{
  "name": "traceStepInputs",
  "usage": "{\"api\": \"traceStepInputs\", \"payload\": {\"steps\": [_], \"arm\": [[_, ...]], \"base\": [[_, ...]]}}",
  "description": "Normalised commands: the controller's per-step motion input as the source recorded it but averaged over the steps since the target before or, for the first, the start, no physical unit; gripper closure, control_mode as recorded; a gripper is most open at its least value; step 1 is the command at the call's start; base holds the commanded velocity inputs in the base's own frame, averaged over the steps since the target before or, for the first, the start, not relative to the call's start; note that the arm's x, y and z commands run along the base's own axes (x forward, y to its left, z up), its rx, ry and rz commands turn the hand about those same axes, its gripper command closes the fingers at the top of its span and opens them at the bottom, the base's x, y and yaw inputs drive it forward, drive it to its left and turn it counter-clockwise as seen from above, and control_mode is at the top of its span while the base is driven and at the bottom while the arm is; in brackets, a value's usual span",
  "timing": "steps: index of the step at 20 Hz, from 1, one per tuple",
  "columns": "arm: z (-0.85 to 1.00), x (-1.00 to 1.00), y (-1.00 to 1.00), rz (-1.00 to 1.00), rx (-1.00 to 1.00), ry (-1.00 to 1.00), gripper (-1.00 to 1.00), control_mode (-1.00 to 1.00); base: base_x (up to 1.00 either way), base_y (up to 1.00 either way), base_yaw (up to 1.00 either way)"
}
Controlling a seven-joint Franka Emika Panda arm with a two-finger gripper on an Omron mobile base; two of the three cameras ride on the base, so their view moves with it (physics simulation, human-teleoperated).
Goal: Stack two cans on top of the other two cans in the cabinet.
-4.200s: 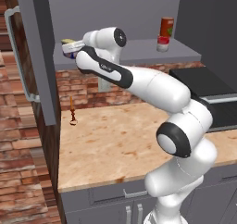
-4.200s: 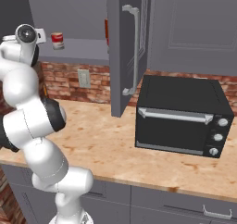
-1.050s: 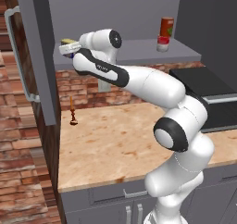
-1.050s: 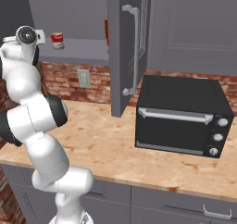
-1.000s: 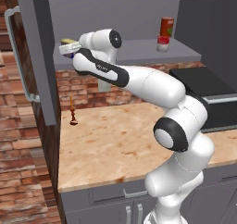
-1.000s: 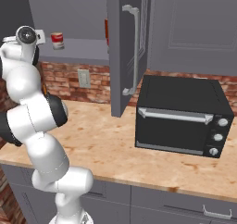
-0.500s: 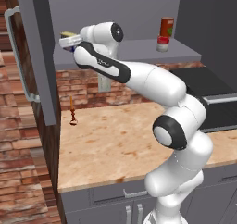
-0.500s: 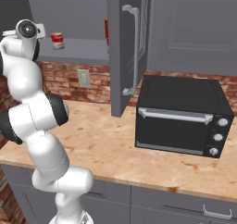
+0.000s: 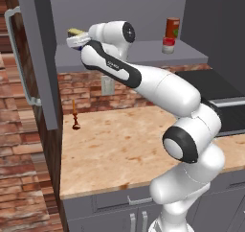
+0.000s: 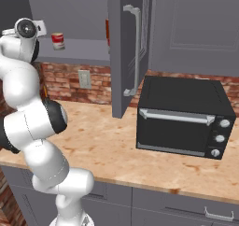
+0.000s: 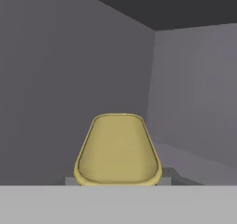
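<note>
Yellow-topped blue can (image 11: 117, 149) clamped in closed gripper (image 9: 76, 38), apparently lifted above cabinet (image 9: 143, 53) shelf

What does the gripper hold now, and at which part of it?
The gripper is shut on the blue can, lifted above the cabinet shelf. The jaws seem to clamp its sides; the contact points are hidden.

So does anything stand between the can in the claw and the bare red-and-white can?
Nothing visible does. The blue can, shut in the claw, hangs beside the bare red-and-white can, with open shelf between them.
</note>
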Motion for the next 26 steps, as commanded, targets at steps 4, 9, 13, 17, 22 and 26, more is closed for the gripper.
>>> {"api": "traceStepInputs", "payload": {"steps": [4,9,13,17,22,26], "arm": [[0.06,-0.26,0.00,0.00,0.00,-0.13,1.00,-1.00],[0.33,-0.20,-0.07,0.00,0.00,-0.01,1.00,-1.00],[0.51,-0.06,-0.27,-0.01,0.00,0.02,1.00,-1.00],[0.45,0.00,-0.39,-0.01,0.00,0.10,1.00,-1.00],[0.20,0.00,-0.30,-0.01,0.00,0.10,1.00,-1.00],[0.02,-0.05,-0.25,-0.02,0.00,0.04,1.00,-1.00]], "base": [[0.00,0.00,0.00],[0.00,0.00,0.00],[0.00,0.00,0.00],[0.00,0.00,0.00],[0.00,0.00,0.00],[0.00,0.00,0.00]]}}
